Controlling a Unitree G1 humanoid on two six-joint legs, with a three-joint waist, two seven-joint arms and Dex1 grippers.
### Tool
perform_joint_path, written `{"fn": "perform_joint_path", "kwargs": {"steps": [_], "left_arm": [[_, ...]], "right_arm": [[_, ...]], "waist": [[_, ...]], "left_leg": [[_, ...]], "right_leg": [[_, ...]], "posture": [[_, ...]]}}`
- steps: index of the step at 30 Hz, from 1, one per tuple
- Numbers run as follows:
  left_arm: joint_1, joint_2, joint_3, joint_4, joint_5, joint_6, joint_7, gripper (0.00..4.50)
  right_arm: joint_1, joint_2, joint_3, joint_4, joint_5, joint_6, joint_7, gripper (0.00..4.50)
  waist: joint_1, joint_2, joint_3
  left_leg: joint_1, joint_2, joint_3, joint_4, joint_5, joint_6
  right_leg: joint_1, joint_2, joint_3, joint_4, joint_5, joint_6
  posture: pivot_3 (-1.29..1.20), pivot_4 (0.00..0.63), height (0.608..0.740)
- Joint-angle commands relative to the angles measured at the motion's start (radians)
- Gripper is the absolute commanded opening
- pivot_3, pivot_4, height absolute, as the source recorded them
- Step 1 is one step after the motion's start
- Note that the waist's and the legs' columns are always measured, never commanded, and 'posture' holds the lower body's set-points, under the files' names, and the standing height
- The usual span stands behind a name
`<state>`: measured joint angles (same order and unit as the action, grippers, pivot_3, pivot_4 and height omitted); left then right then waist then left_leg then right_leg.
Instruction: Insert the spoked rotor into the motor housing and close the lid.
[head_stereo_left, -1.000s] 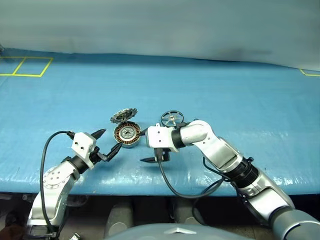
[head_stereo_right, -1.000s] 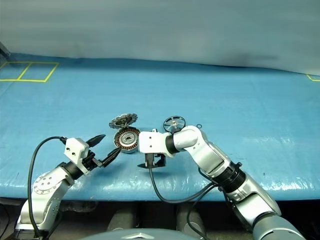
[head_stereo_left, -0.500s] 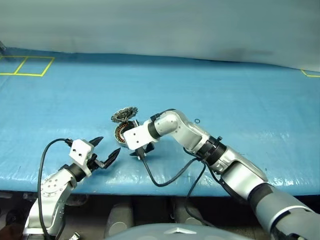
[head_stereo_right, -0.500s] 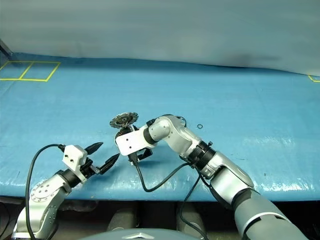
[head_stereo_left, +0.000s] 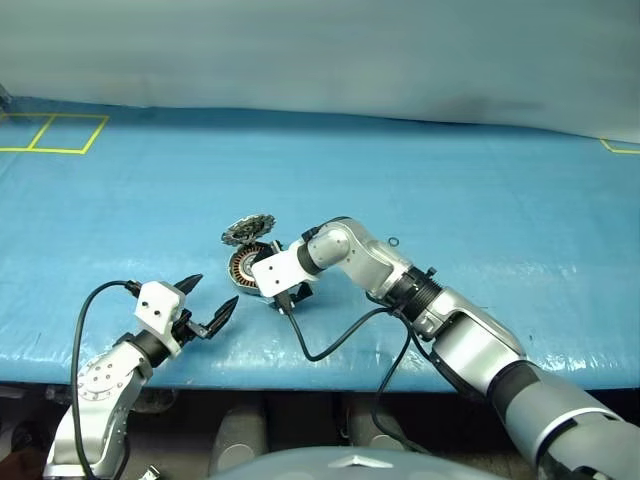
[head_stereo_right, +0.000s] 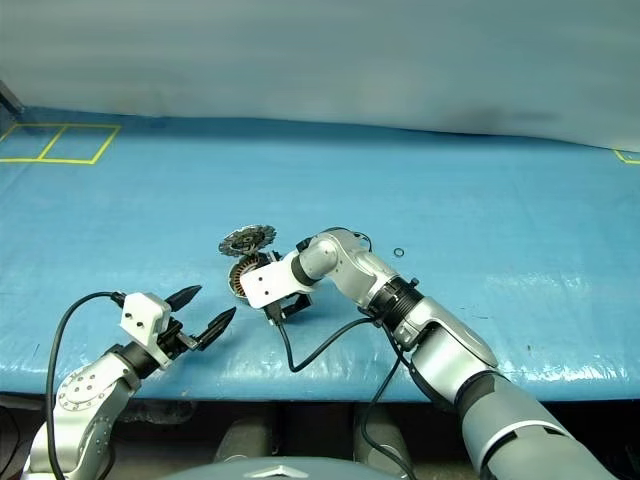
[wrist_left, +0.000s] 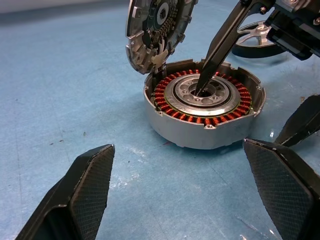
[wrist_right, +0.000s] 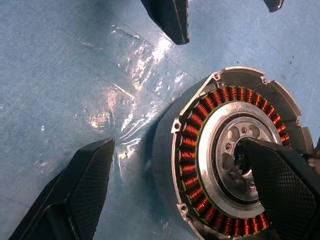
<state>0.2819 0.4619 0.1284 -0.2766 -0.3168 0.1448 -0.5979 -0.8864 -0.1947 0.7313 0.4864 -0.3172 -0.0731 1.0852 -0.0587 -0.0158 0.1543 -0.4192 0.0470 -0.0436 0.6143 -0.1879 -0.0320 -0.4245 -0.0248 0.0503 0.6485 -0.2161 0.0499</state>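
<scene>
Two sets of fingers are spread wide, and both hold nothing. The right fingers (head_stereo_left: 285, 297) sit over the housing (head_stereo_left: 243, 268). One tip dips into its pale middle and the other hangs outside its wall. The housing has no rotor in it. The lid (head_stereo_left: 248, 229) stands up open at the housing's 12 o'clock edge.

The rotor (wrist_left: 255, 39) lies flat on the blue surface (head_stereo_left: 480, 200). It is just past the housing, at about 2 o'clock from it I think, tucked behind your right arm. So the right fingers point away from it. You would need to swing them back toward 2 o'clock to reach it. The left fingers (head_stereo_left: 213, 292) wait at 7 o'clock from the housing, farther from the rotor. The right arm is the nearer one.
</scene>
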Motion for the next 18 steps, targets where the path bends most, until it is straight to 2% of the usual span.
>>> {"fn": "perform_joint_path", "kwargs": {"steps": [1,4,10,13,18], "left_arm": [[-0.017,-0.003,-0.001,-0.019,0.003,-0.013,-0.001,4.50],[-0.022,-0.003,-0.004,-0.017,0.004,-0.012,-0.003,4.50],[-0.019,-0.005,-0.006,-0.017,0.005,-0.015,-0.004,4.50],[-0.016,-0.006,-0.006,-0.018,0.006,-0.015,-0.002,4.50],[-0.010,-0.004,0.000,-0.020,0.008,-0.018,0.000,4.50]], "right_arm": [[0.022,-0.008,-0.006,-0.041,-0.006,0.032,0.035,3.76],[0.040,0.003,-0.019,-0.043,0.003,0.072,0.030,2.84],[0.067,0.016,-0.055,-0.059,0.017,0.157,0.023,2.84],[0.093,0.054,-0.119,-0.131,0.079,0.359,0.028,2.84],[0.128,0.075,-0.166,-0.250,0.139,0.596,0.033,1.93]], "waist": [[0.000,0.000,0.000],[0.000,0.000,0.000],[0.000,0.000,0.000],[0.001,0.000,0.000],[0.001,0.000,0.000]], "left_leg": [[0.000,0.000,0.000,0.000,0.000,0.000],[0.001,0.000,0.000,0.000,0.000,0.000],[0.004,0.000,0.001,0.000,0.000,0.000],[0.006,0.000,0.000,0.000,0.000,0.000],[0.006,0.000,0.000,0.000,0.000,0.000]], "right_leg": [[0.000,0.000,0.000,0.000,0.000,0.000],[0.001,0.000,0.000,0.000,0.000,0.000],[0.003,0.000,0.000,0.000,0.000,0.000],[0.007,0.000,0.000,0.000,0.000,0.000],[0.007,0.000,0.000,0.000,0.000,0.000]], "posture": [[0.00,0.150,0.740],[0.00,0.150,0.740],[0.00,0.150,0.740],[0.00,0.150,0.740],[0.00,0.150,0.740]]}}
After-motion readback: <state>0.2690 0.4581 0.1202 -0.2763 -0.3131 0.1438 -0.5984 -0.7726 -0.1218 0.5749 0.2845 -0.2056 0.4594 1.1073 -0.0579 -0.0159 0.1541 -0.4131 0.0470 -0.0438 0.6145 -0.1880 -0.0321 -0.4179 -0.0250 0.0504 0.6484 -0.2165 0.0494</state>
